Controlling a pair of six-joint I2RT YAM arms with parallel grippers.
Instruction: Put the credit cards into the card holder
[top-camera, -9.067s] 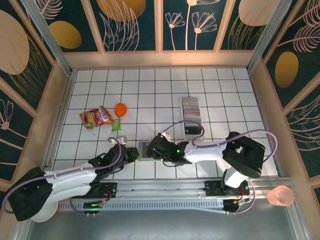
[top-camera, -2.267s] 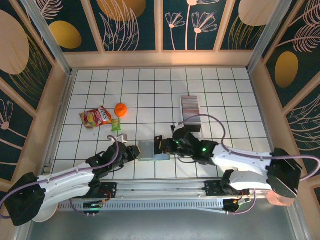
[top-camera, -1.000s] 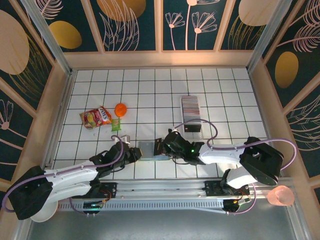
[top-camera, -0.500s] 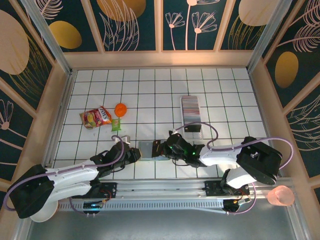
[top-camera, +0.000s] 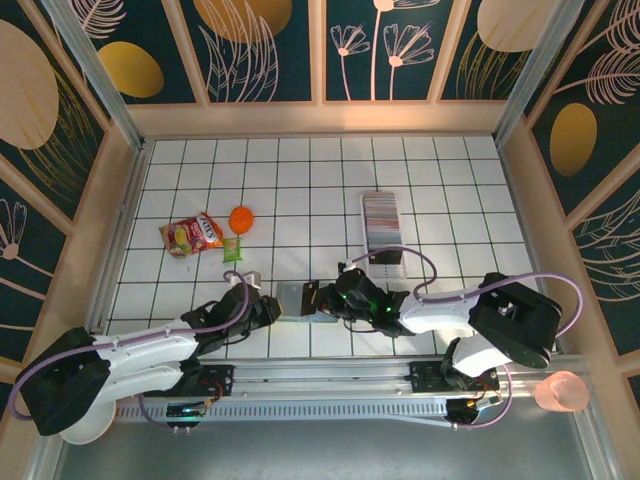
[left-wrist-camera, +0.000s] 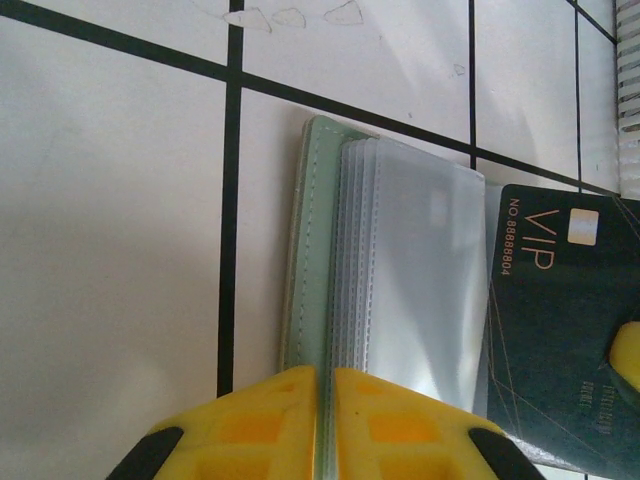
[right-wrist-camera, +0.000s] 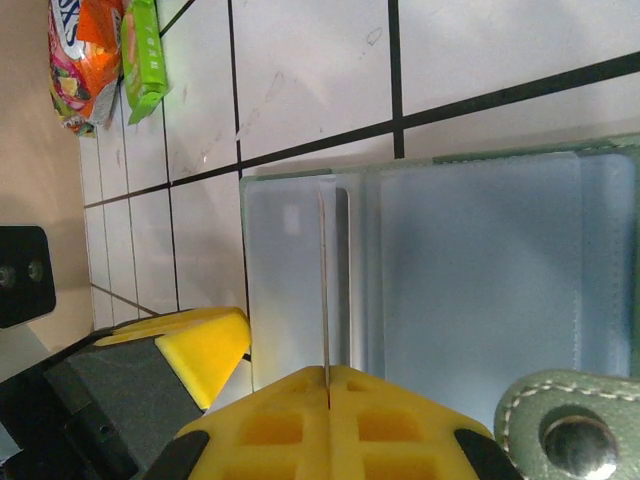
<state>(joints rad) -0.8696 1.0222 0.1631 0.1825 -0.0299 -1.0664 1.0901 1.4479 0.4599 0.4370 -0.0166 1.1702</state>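
The card holder (top-camera: 293, 298) lies open on the white tiled worktop (top-camera: 200, 170), low in the centre of the overhead view, between the two end effectors. It is sage green outside. A stack of clear plastic sleeves (left-wrist-camera: 420, 270) is fanned across its inside, and a green clasp tab (right-wrist-camera: 565, 430) with a metal snap sits at the lower right of the right wrist view.

The left end effector (left-wrist-camera: 322, 385) is pinched tight on the holder's near edge, its yellow fingers almost meeting. The right end effector (right-wrist-camera: 328, 385) is clamped on a dark green card (left-wrist-camera: 555, 330), which its own view shows edge-on as a thin line over the sleeves. In the left wrist view the card shows face-on at the right of the frame, against the sleeves' right edge. It reads "VIP" and "NO. 8888804" in gold beside a gold chip; the smaller print is too small to read.

Up and right of the holder in the overhead view, a long clear tray (top-camera: 364, 215) holds the credit cards (top-camera: 382, 217), standing edge-on in a striped row. At left centre lie a red snack packet (top-camera: 192, 234), a small green packet (top-camera: 232, 250) and a round orange thing (top-camera: 241, 218).
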